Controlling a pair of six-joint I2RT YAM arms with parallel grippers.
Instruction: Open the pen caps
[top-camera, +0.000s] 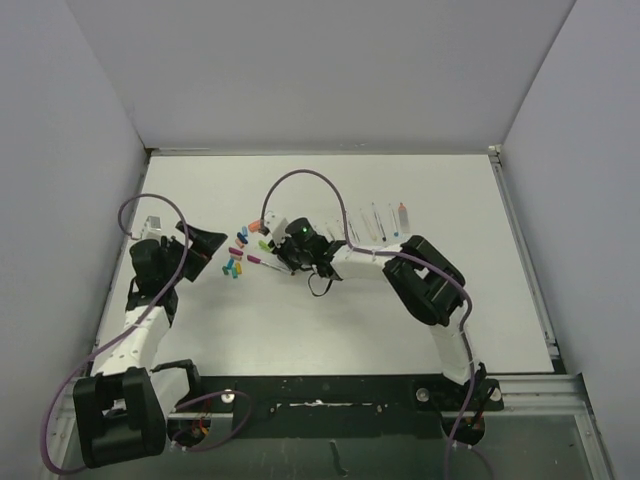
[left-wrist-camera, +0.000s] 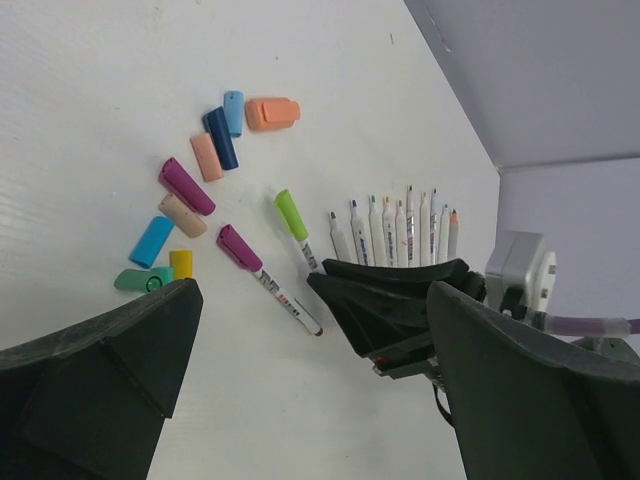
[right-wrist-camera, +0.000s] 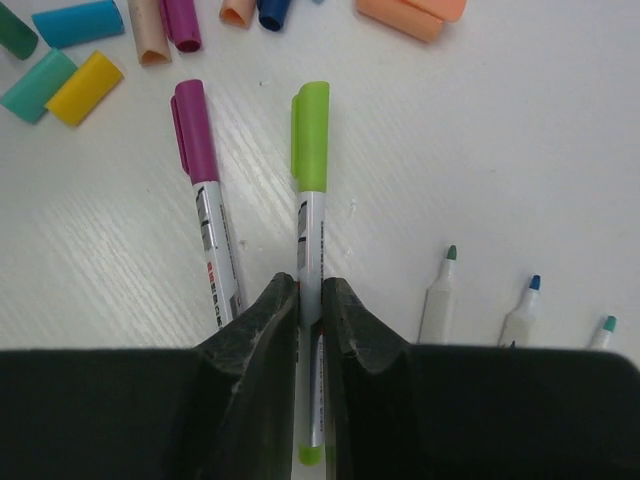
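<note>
— Fingers first: what are they doing?

— Right fingers (right-wrist-camera: 270, 330) are pinched shut on the white barrel of the green pen (right-wrist-camera: 310, 225), near its tail. Its green cap (right-wrist-camera: 311, 135) points away from them and is not yet off. Left fingers (left-wrist-camera: 110, 340) are spread wide and hold nothing, hanging over the desk (top-camera: 300, 320) just beside the caps.

— How far along is the job?

— Most of it looks done. Around nine loose caps (left-wrist-camera: 187, 186) lie in a cluster on the desk, among them orange, blue, peach, purple, yellow and teal. Near them a row of bare pens (left-wrist-camera: 395, 230) lies side by side with tips showing. Two pens are left capped: the gripped green pen, and the magenta pen (right-wrist-camera: 207, 210) lying just beside it, untouched.

— What does one view give that another lacks?

— Only the right wrist view shows the grip itself, barrel between the closed pads. The left wrist view takes in the whole cluster and the row, but there the other arm is a dark block hiding the contact. From the top view both arms are seen reaching toward the caps, and though the pens are small, the magenta one can be told as capped and the row as bare.
</note>
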